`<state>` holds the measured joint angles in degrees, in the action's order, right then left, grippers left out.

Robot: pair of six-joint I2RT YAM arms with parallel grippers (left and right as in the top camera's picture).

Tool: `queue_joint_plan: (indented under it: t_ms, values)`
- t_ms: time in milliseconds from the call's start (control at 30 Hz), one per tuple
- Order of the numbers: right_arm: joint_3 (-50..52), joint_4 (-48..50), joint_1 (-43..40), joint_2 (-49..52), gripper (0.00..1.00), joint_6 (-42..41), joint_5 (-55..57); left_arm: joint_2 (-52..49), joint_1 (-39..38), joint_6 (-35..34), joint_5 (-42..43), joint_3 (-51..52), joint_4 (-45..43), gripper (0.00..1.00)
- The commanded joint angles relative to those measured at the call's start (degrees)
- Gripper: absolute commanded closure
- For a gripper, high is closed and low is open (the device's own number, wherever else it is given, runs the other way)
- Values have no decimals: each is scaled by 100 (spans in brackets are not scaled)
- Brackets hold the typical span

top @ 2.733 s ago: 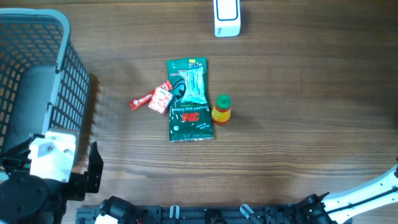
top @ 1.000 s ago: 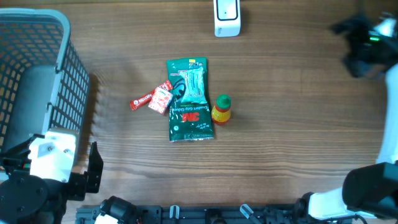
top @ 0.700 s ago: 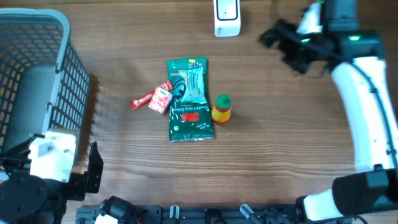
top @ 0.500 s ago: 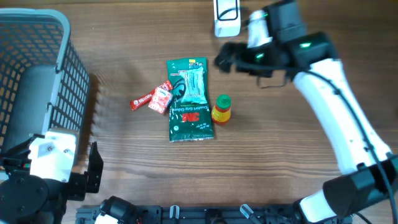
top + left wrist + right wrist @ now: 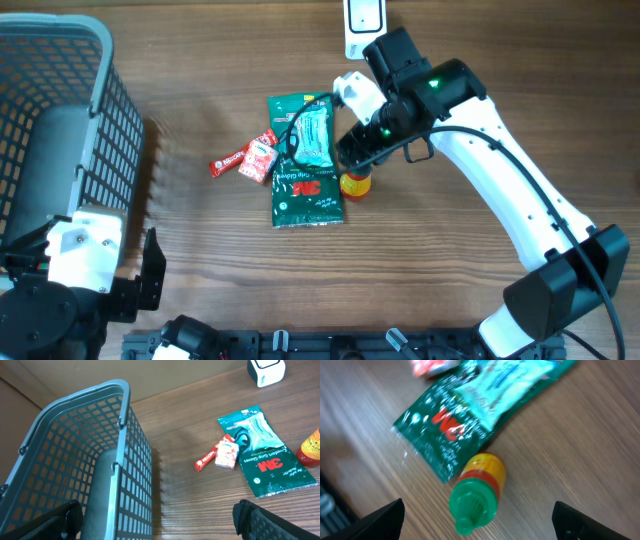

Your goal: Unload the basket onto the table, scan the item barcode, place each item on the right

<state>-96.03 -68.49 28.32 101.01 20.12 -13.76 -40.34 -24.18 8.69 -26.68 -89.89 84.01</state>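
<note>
A green 3M packet (image 5: pixel 305 160) lay flat near the middle of the wooden counter (image 5: pixel 480 300). Just beside its right edge, at the lower half, stood a small yellow bottle (image 5: pixel 477 491) with a green cap. In the overhead view the bottle was partly hidden under the right arm. The right end effector (image 5: pixel 362 148) hung directly above the bottle, beside the packet's right edge. Its fingers (image 5: pixel 385 519) were spread wide, with the bottle in view between them, and they touched nothing. It was not level with the bottle but above it.

A white scanner (image 5: pixel 362 25) sat beyond the packet's top end, at the far edge of the counter. Two red sachets (image 5: pixel 245 158) lay against the packet's left edge. A grey mesh basket (image 5: pixel 60 120) stood well to the packet's left. The left end effector (image 5: pixel 160 527) hovered beside that basket, well apart from the packet, its fingers spread wide and empty.
</note>
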Motion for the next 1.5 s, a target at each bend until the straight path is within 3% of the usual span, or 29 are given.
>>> queue_joint_plan:
  t_ms: [0, 333, 633, 833, 1067, 1200, 1400, 1467]
  values:
    - [83, -22, 13, 90, 6, 1084, -391, -26, 46, -52, 50, -11, -13, 0]
    - [295, 232, 66, 267, 5, 1123, -391, -26, 46, -52, 50, -11, -13, 0]
    - [295, 46, 411, 656, 23, 1108, 101, -26, 46, -52, 50, -11, -13, 0]
    - [295, -20, 413, 675, 20, 542, 772, -26, 46, -52, 50, -11, -13, 0]
    - [295, -37, 413, 680, 25, 518, 802, -26, 46, -52, 50, -11, -13, 0]
    - [295, -37, 413, 680, 41, 518, 804, -26, 46, -52, 50, -11, -13, 0]
    - [295, -37, 413, 680, 51, 352, 914, -26, 46, -52, 50, -11, -13, 0]
    - [295, -50, 413, 680, 60, 210, 1064, -26, 46, -52, 50, -11, -13, 0]
